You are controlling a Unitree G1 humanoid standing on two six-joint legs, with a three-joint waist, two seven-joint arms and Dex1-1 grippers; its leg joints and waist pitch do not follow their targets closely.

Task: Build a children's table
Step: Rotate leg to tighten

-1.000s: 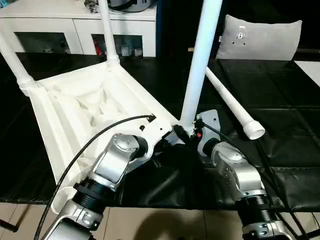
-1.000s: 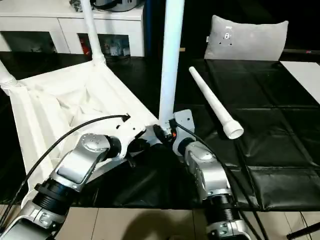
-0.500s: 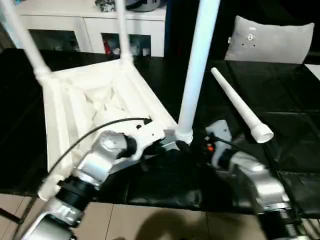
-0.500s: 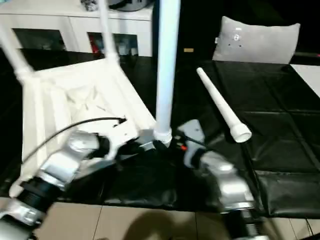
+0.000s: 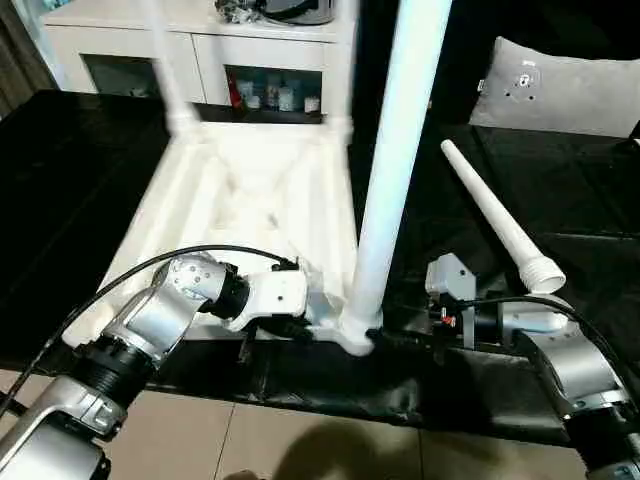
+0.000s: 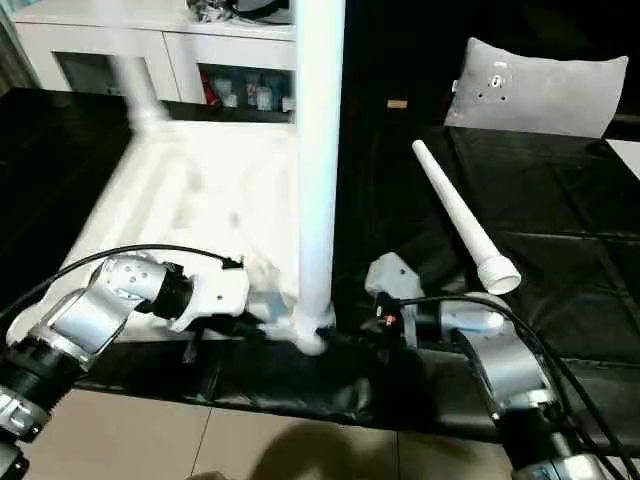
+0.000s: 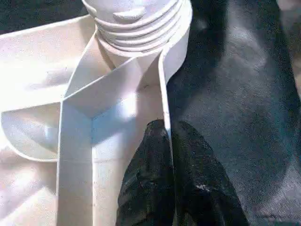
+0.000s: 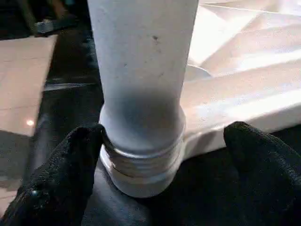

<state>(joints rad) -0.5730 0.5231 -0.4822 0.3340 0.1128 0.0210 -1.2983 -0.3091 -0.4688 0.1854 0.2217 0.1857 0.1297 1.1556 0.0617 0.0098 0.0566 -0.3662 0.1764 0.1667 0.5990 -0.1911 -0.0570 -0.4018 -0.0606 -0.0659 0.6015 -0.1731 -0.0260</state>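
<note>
Tabletop point(image 5: 250, 200): white, upside down on the black surface point(image 5: 80, 180), ribs up. 3 legs stand in its corner sockets; nearest leg point(image 5: 395, 170) upright at the near right corner. 1 loose leg point(image 5: 495, 215) lies on the surface to the right. Left pincer point(image 7: 167, 141): closed on the tabletop's rim beside that socket. Right pincer point(image 8: 160, 155): wide, fingers point(image 8: 75, 155) either side of the leg's base.

The upright leg point(image 5: 395, 180) blocks the near corner; black mat point(image 5: 590, 210) (beyond the loose leg point(image 5: 495, 215)) lies open.
</note>
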